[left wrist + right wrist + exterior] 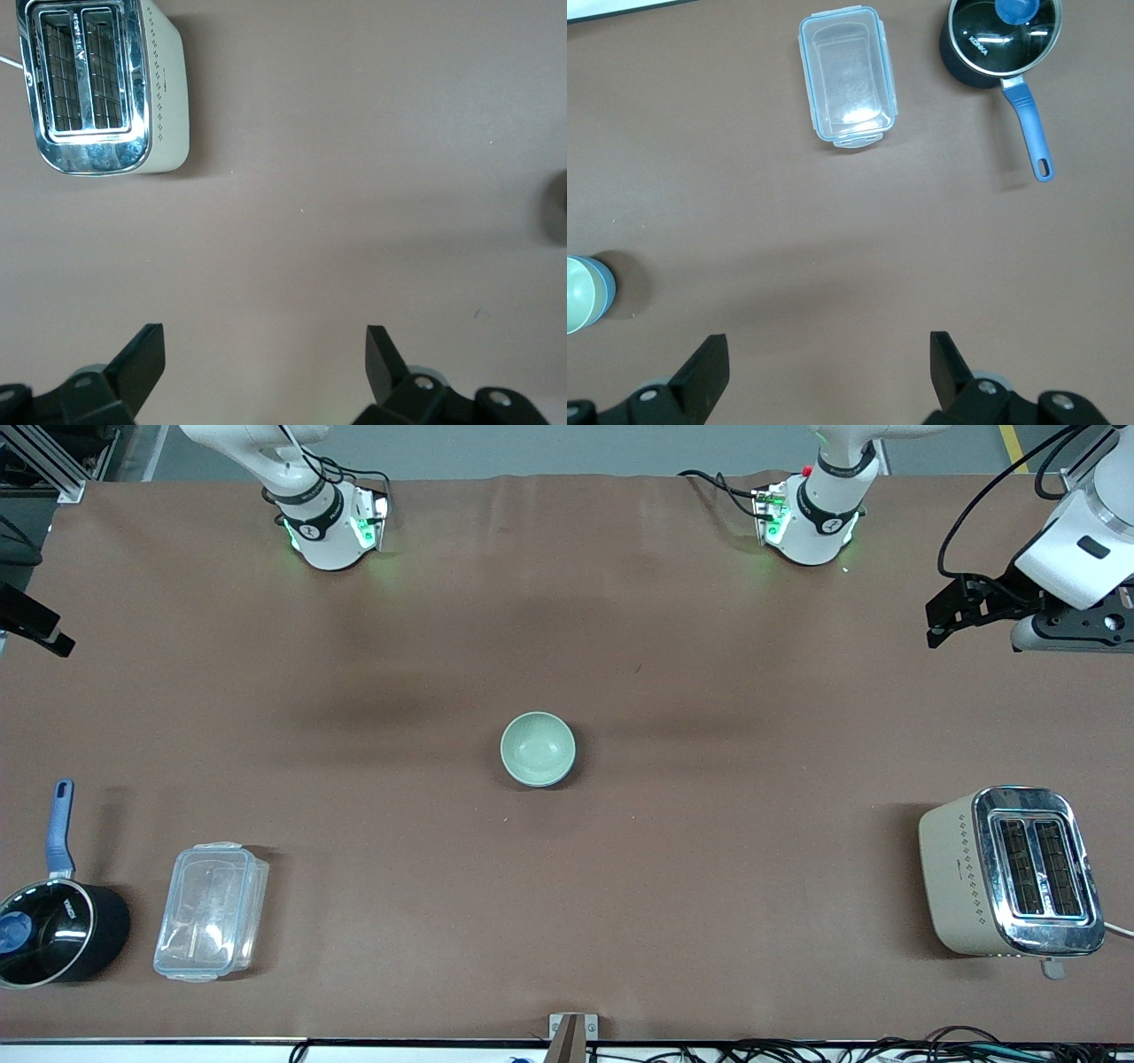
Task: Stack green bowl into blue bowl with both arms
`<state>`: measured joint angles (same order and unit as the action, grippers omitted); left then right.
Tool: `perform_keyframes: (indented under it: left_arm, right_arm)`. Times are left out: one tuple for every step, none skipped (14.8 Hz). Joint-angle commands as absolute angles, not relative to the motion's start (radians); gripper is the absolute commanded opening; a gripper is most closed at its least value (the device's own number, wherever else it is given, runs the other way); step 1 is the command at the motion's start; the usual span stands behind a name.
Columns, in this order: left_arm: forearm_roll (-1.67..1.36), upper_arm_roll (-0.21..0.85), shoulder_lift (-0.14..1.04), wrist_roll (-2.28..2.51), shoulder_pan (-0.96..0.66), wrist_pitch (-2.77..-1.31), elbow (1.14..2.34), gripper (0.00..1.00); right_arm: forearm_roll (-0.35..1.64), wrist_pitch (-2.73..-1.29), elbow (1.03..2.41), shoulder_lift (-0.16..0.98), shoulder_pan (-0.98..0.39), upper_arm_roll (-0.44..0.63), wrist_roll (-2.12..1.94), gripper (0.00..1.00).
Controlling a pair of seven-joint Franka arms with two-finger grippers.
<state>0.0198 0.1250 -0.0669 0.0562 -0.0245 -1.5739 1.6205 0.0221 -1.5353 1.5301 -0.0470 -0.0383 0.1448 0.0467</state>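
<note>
From my screen, biggest thing is the toaster (1010,871) at the left arm's end, then the clear lidded container (211,911) and black saucepan (55,932) at the right arm's end. Mid-table, the green bowl (537,747) sits nested in the blue bowl (605,288). Left gripper (264,359) and right gripper (829,361) both hang over bare table, fingers spread wide.

Left hand (266,359) up over bare brown desk (337,177), fingers (142,359) spread wide apart, nothing between them. Cream toaster (106,84) with chrome top sits on the desk, two slots visible, well apart from the hand. Dark blurred edge of something at the frame border (558,208), can't tell what.
</note>
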Motion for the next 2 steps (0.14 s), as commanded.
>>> perform_keyframes:
  left_arm:
    - [0.008,0.114,-0.046,0.029,-0.021,-1.552,1.585,1.00]
    - [0.009,0.107,-0.045,0.029,-0.023,-1.552,1.579,1.00]
  right_arm:
    - [0.012,-1.523,1.519,-0.046,-0.043,0.130,0.037,1.00]
    - [0.009,-1.523,1.519,-0.046,-0.041,0.130,0.037,1.00]
